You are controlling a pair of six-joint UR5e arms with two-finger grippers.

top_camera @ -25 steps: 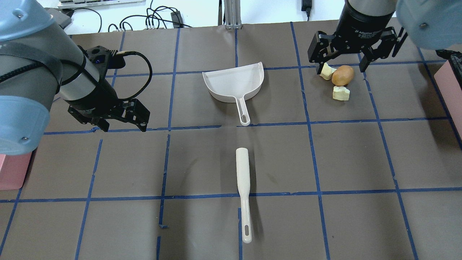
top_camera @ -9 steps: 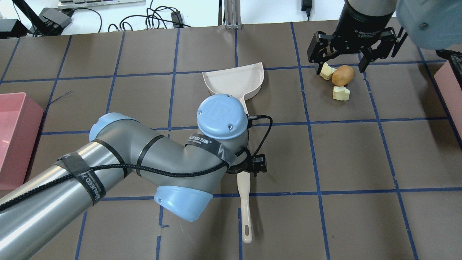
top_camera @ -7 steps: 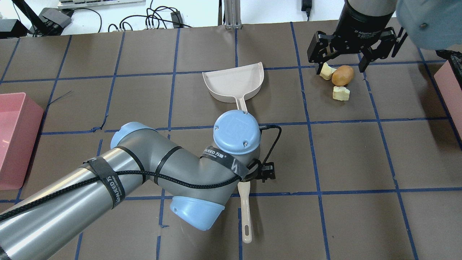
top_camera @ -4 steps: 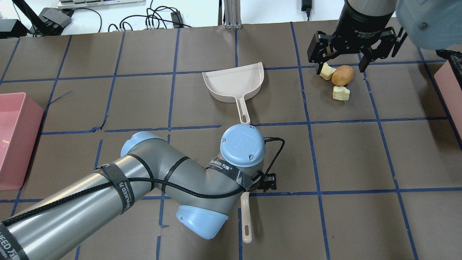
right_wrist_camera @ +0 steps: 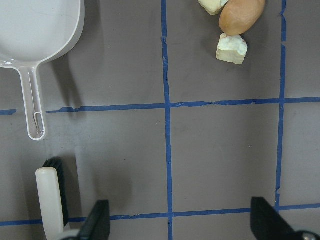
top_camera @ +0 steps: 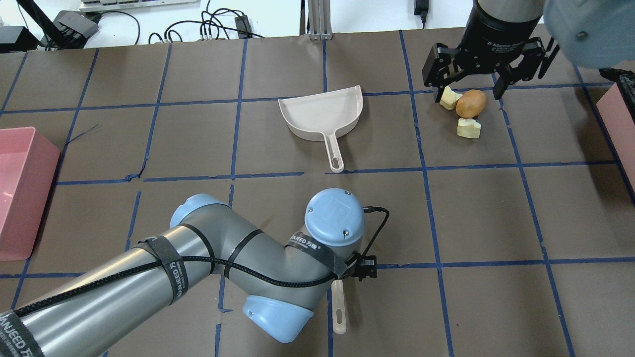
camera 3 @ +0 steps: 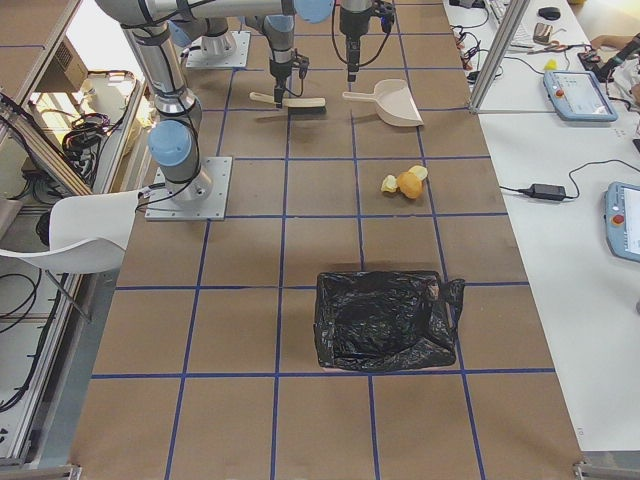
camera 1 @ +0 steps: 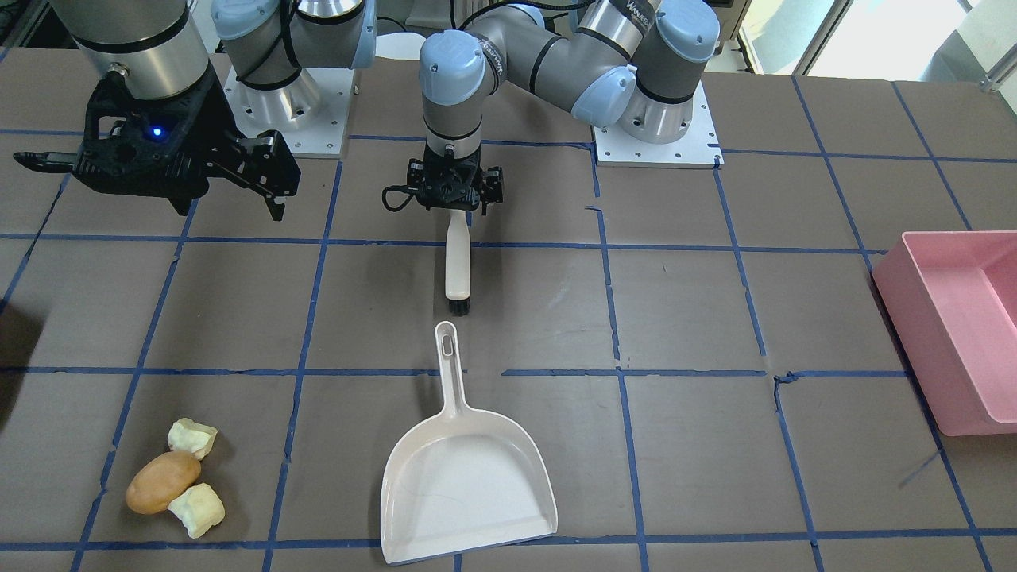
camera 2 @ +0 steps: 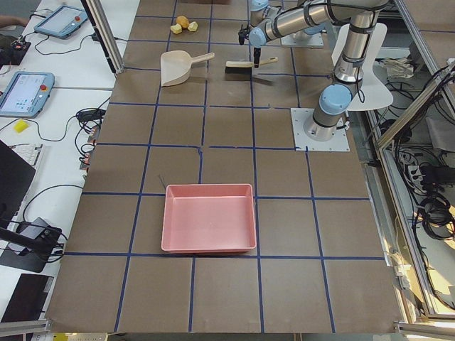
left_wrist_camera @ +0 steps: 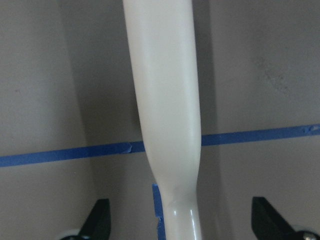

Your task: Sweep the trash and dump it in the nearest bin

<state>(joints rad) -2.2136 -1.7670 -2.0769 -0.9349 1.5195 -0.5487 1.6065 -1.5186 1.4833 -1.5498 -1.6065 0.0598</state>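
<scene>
The trash, a tan oval lump [camera 1: 163, 481] with two pale chunks [camera 1: 192, 438] beside it, lies at the far right of the table [top_camera: 471, 103]. A white brush [camera 1: 457, 266] lies along the table's middle with its bristles toward the white dustpan [camera 1: 469, 477]. My left gripper [camera 1: 453, 202] hangs open over the brush handle [left_wrist_camera: 165, 100], one finger on each side and not touching it. My right gripper [camera 1: 159, 179] hovers high and open, with nothing between its fingers. Its wrist view shows the trash [right_wrist_camera: 241, 15], the dustpan [right_wrist_camera: 40, 25] and the brush head [right_wrist_camera: 50, 200] below.
A pink bin [top_camera: 20, 193] stands at the table's left end. A second pink bin [top_camera: 620, 124], lined with a black bag [camera 3: 385, 320], stands at the right end, close to the trash. Blue tape lines grid the brown table.
My left arm swung in from the left side over the brush, then slid along the handle toward the robot. The right arm, trash, dustpan and brush have not moved.
</scene>
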